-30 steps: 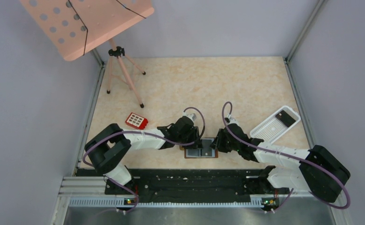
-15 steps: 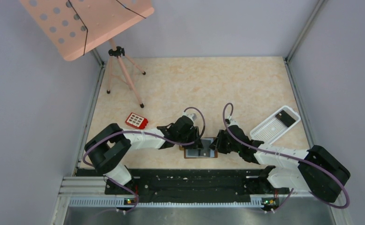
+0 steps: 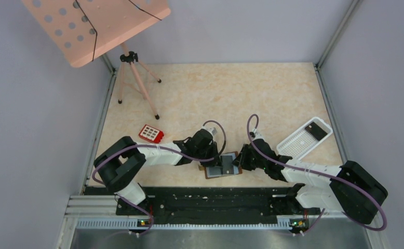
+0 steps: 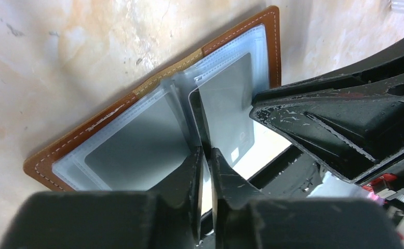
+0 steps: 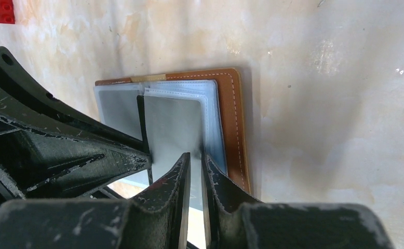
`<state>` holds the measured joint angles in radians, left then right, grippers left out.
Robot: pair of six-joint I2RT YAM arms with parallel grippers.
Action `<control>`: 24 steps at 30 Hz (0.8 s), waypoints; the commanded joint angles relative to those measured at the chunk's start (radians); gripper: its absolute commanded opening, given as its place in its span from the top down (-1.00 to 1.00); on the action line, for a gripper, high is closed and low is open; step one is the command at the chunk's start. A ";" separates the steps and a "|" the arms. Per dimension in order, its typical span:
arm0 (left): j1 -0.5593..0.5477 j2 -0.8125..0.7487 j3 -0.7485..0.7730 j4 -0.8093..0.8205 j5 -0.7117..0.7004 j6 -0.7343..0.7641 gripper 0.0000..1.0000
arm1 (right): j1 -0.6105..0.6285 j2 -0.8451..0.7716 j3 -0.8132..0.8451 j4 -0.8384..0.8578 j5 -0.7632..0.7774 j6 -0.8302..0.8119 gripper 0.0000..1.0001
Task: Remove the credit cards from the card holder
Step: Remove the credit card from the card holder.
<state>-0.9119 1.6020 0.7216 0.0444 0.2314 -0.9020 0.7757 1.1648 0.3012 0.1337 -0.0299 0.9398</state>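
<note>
Card holder, just the one, lies open on the table near the front edge, right between the two arms. Left gripper has its jaws nearly together, pinching the edge of a dark card sticking out of its clear sleeve. Right gripper has its jaws clamped on a sleeve from the opposite side. One red block and one white tray sit off to either side.

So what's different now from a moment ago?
The left pincer squeezed shut on the edge of a card inside the card holder, and the holder turned a little askew. The right pincer tightened on a sleeve too. The red block and white tray stayed put.
</note>
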 commanded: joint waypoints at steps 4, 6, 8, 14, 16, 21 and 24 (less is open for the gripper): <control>0.008 -0.019 -0.019 0.104 0.113 -0.081 1.00 | -0.005 0.009 -0.027 -0.056 0.025 -0.012 0.73; 0.019 -0.036 -0.051 0.154 0.137 -0.130 1.00 | -0.006 0.013 -0.027 -0.068 0.053 -0.019 0.73; 0.033 -0.064 -0.078 0.189 0.139 -0.155 1.00 | -0.006 0.012 -0.029 -0.077 0.066 -0.024 0.73; 0.073 -0.106 -0.117 0.146 0.095 -0.144 1.00 | -0.009 -0.012 -0.026 -0.104 0.087 -0.028 0.73; 0.084 -0.117 -0.135 0.146 0.089 -0.145 1.00 | -0.015 -0.021 -0.021 -0.114 0.089 -0.031 0.73; 0.094 -0.138 -0.157 0.130 0.075 -0.124 1.00 | -0.018 -0.044 0.004 -0.131 0.084 -0.045 0.73; 0.095 -0.156 -0.158 0.104 0.067 -0.094 1.00 | -0.019 -0.061 0.036 -0.162 0.077 -0.073 0.70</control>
<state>-0.8207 1.4933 0.5697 0.1486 0.3183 -1.0367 0.7715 1.1271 0.3027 0.0769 0.0120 0.9234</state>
